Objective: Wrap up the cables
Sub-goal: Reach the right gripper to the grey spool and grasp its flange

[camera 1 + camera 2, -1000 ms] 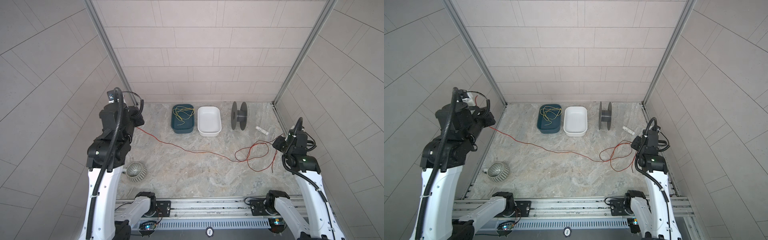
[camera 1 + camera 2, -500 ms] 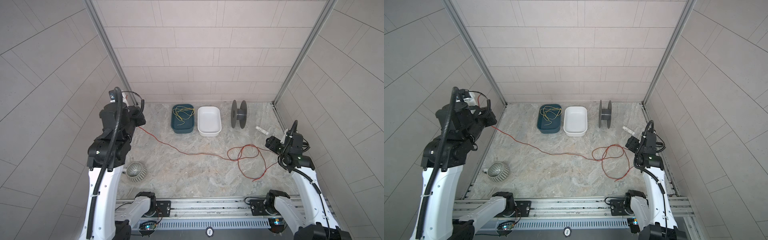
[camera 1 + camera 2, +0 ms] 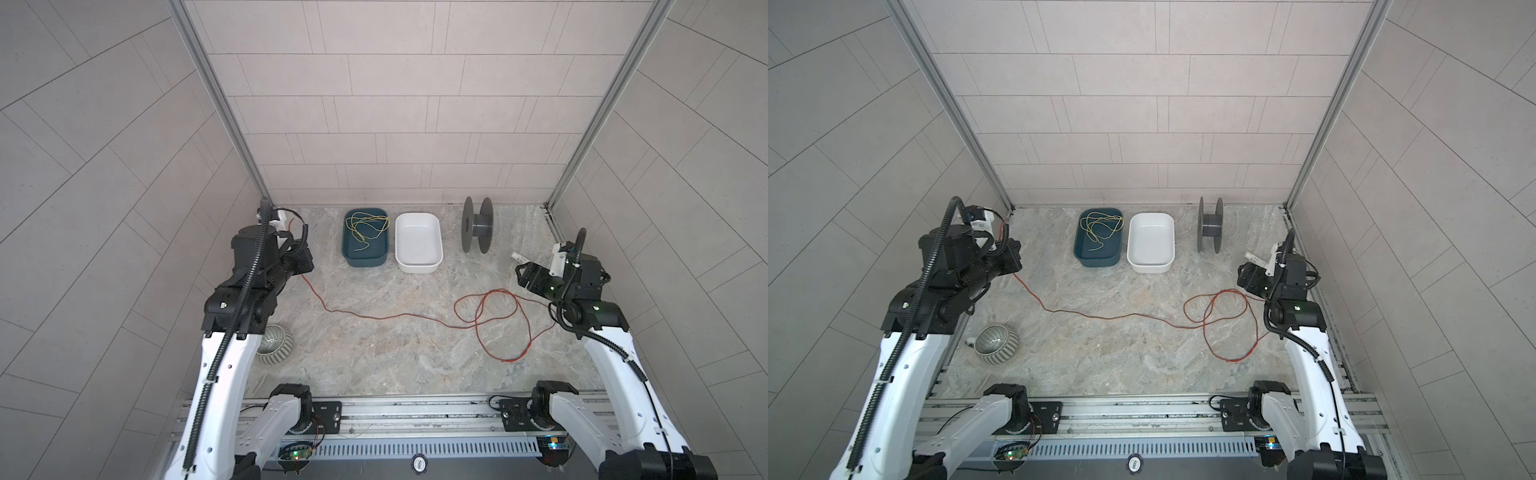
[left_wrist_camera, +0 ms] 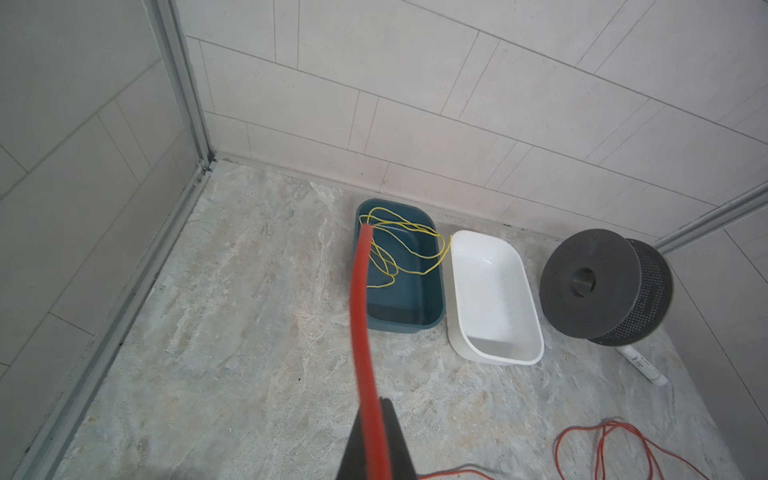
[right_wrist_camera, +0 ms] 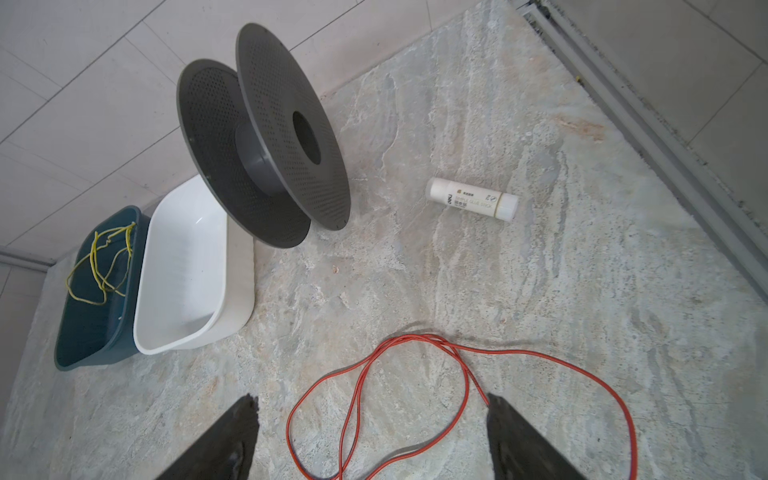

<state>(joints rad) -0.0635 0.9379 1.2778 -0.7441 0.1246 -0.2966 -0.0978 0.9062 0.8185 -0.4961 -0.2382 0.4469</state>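
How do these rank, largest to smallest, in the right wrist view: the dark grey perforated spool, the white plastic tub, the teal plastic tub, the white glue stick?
1. dark grey perforated spool
2. white plastic tub and teal plastic tub, about alike; the teal one is farther and partly hidden
3. white glue stick

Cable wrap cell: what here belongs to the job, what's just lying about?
Job: thin red-orange cable; left gripper, shut on it; right gripper, open by its loops; grey perforated plastic spool, probably.
Lying about: yellow-green wire in dark teal plastic tub; empty white plastic tub; white glue stick; ribbed grey bowl.
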